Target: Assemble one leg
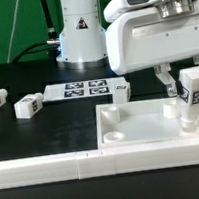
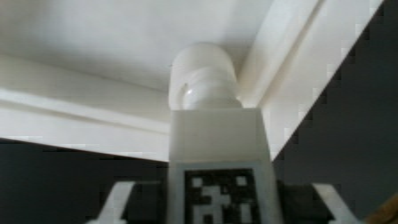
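My fingers (image 1: 184, 85) are clamped on the small chunky white tagged plastic leg (image 1: 196, 96), right of frame, over the big flat white square panel (image 1: 141, 123). Risk: its rounded peg (image 2: 205, 80) may enter skewed and jam.

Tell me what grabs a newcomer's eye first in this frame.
The big white hand at the exterior view's right, shut on the leg, holds it upright over the panel. The wrist view shows its rounded tip against the white panel. Spare legs lie on the table at the exterior view's left.
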Controlling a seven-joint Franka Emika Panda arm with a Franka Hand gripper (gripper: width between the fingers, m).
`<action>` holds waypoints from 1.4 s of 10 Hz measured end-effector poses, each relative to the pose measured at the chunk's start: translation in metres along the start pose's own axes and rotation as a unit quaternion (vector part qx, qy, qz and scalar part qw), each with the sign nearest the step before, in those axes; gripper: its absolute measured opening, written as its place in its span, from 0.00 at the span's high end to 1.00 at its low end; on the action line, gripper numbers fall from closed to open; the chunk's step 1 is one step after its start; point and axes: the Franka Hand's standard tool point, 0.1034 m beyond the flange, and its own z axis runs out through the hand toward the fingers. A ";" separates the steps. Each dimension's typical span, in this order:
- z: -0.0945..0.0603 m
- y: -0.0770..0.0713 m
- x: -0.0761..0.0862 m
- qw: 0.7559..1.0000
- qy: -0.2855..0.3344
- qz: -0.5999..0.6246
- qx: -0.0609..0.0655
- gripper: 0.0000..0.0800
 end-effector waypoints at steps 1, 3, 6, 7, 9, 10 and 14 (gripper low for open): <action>0.002 0.002 0.001 1.000 0.022 0.000 -0.006 0.64; 0.003 0.002 0.001 1.000 0.023 0.000 -0.006 0.64; 0.009 0.000 -0.003 1.000 0.028 -0.001 -0.007 0.64; 0.011 0.000 -0.005 0.999 0.033 -0.002 -0.008 0.64; 0.012 -0.002 -0.007 0.999 0.051 -0.003 -0.012 0.64; 0.012 -0.002 -0.008 0.998 0.062 -0.004 -0.015 0.64; 0.011 -0.001 -0.009 0.996 0.082 -0.004 -0.020 0.64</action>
